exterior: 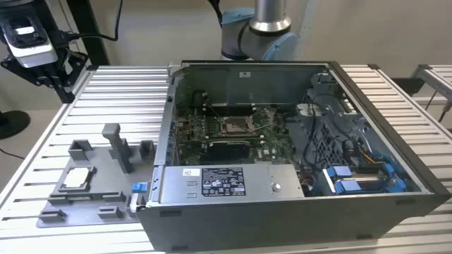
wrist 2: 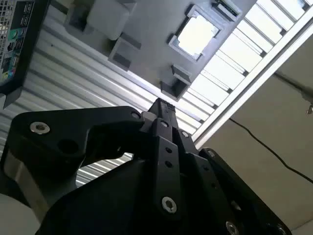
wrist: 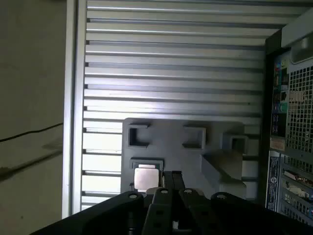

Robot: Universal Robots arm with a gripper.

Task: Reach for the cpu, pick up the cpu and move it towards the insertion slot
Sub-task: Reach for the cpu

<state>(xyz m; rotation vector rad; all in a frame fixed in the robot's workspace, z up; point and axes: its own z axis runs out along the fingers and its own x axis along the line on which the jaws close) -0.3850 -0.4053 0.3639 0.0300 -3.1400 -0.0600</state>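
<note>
On grey fixture, cpu — fingers closed, above.

This looks like a robotics lab: an open computer case lies on a ribbed aluminium table, a robot arm's base stands behind the case, and the robot's gripper is at the exterior view's left of it.

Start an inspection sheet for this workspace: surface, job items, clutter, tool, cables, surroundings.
Surface: slatted metal table, carrying an open computer case and a grey fixture plate.
Job's things: cpu lies flat in a pocket of the fixture plate; insertion slot sits on the green board inside the computer case.
Clutter: nothing seen.
Tool: tool shut, holding nothing, above the fixture plate, apart from the cpu.
Cables: wires inside the computer case; black cable beside the gripper.
Surroundings: robot arm rises behind the computer case.
</note>
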